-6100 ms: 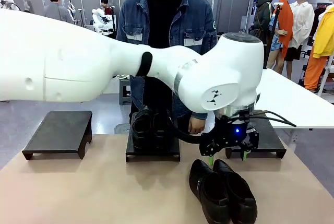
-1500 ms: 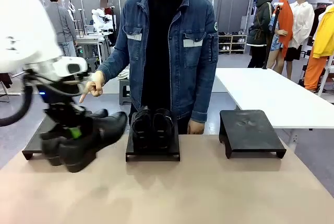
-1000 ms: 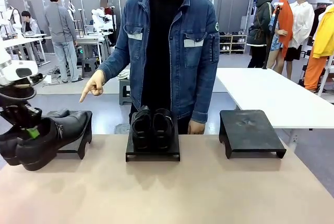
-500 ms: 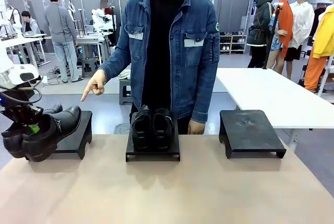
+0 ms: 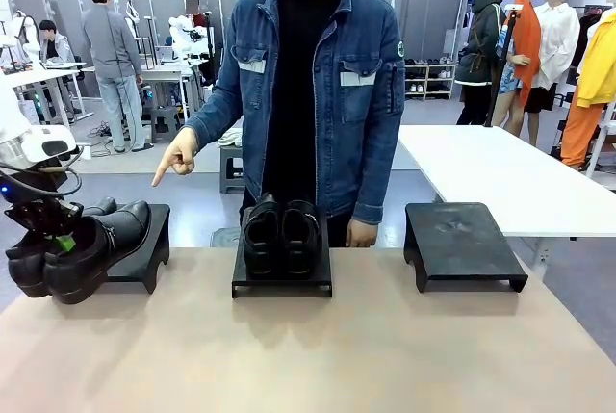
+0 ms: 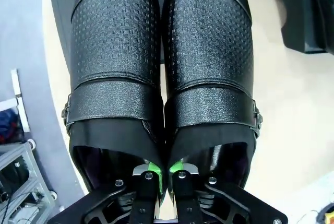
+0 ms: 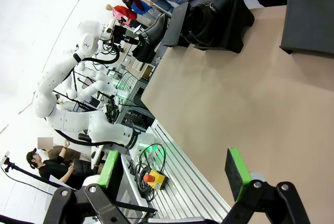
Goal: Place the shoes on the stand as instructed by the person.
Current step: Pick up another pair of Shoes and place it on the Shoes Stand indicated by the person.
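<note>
- The left gripper (image 6: 162,173) was clenched on the inner collars of the buckled pair of shoes (image 5: 77,247), pinching both shoes together by thin leather edges; that hold looked slim, and one shoe could have slid free if the arm jolted.
- The buckled pair hung tilted, heels low and off the near-left edge of the left stand (image 5: 140,240), toes over its top. Let go there, it would likely have tipped off onto the table (image 5: 318,355).
- The person's hand (image 5: 176,157) pointed down toward that left stand, so setting down elsewhere would have missed the instruction.
- The other pair of shoes (image 5: 280,235) sat on the middle stand (image 5: 282,281); the right stand (image 5: 464,243) was bare.
- The right gripper (image 7: 172,174) was spread wide over the table edge, grasping nothing.
</note>
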Available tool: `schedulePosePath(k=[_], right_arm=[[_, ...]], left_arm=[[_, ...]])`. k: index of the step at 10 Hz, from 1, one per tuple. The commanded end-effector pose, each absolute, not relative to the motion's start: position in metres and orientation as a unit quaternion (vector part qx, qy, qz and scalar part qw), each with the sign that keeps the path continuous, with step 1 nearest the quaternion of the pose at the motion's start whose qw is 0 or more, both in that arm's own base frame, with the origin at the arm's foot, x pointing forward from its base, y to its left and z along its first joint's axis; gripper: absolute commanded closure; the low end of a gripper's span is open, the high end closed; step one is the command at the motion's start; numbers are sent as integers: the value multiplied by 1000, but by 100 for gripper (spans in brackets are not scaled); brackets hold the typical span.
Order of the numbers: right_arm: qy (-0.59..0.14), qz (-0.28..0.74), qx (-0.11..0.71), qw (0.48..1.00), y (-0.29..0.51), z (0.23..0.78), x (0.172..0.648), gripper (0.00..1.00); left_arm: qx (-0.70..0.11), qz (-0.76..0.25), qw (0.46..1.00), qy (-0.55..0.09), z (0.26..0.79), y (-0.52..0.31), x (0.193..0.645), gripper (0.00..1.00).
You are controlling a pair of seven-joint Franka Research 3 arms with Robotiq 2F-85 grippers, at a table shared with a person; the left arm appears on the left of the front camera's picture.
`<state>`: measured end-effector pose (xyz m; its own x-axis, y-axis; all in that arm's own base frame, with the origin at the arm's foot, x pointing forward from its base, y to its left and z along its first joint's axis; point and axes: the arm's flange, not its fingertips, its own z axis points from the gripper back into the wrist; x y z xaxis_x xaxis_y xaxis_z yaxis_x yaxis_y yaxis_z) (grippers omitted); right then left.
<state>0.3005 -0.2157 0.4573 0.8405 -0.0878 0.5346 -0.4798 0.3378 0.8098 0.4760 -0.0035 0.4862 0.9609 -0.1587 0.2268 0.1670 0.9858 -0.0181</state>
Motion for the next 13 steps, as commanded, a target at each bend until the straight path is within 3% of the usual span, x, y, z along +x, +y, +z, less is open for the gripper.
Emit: schedulePosePath(k=[1,2,11,13], right_arm=[[-262,133,563,773,-217,458,301,0],[-262,133,563,773,-217,458,301,0],[-262,133,563,773,-217,458,301,0],[-262,133,563,773,-217,458,301,0]], left_arm=[[-18,-88,988,-122,497,-1,472,100],[-19,-82,990,-113,486,-4,476,93],[51,-21,982,-178,481,-7,567,93],[29,-31,981,-188,471,-4,581,93]])
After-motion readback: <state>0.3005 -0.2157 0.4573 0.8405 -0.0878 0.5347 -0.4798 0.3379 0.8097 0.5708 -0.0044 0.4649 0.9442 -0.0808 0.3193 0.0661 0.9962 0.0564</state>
